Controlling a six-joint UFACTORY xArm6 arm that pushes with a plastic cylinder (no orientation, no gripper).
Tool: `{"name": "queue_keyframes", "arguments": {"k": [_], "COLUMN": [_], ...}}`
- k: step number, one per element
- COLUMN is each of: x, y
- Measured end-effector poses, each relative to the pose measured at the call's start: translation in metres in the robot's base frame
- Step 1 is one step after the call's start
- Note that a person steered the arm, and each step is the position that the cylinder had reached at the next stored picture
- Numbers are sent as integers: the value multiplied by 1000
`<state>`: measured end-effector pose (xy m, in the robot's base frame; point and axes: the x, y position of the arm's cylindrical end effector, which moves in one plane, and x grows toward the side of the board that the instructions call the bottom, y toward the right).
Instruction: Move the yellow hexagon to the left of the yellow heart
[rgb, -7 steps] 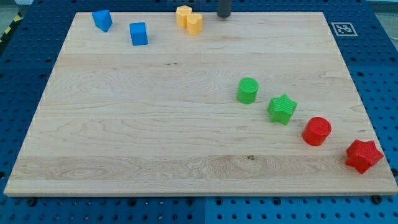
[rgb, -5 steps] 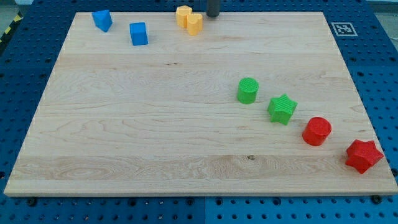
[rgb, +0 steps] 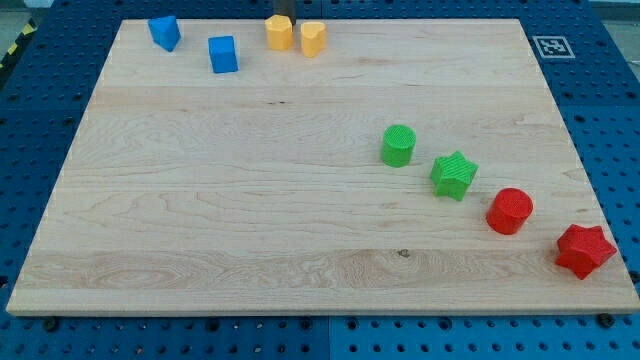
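Camera view: my tip (rgb: 285, 19) shows only as a short dark stub at the view's top edge, just above the yellow hexagon (rgb: 279, 32) and seemingly touching or nearly touching its upper right side. There are no jaws on this arm, only the rod, so nothing is clenched or released.

The hexagon sits near the top edge of the counter (rgb: 250, 210), on the view's left of the yellow heart (rgb: 313, 38). A narrow strip of bare wood shows between the two, so they are just beside each other but apart. The hexagon lies slightly higher in the view than the heart.

Further to the view's left are a blue cube (rgb: 223, 54) and another blue block (rgb: 164, 32) in the top left corner, its shape hard to make out. Well apart from these, a diagonal row runs down toward the view's bottom right: a green cylinder (rgb: 398, 145), a green star (rgb: 454, 175), a red cylinder (rgb: 510, 211) and a red star (rgb: 584, 250).

As things lie, the task looks essentially done: the hexagon is already on the left of the heart. What may be left is only backing the tip away without nudging either yellow block
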<state>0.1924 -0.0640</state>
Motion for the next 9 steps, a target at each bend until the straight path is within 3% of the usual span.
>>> {"name": "queue_keyframes", "arguments": {"k": [2,5,7,9], "x": [0,7,9,43], "y": [-37,13,-28,2]}}
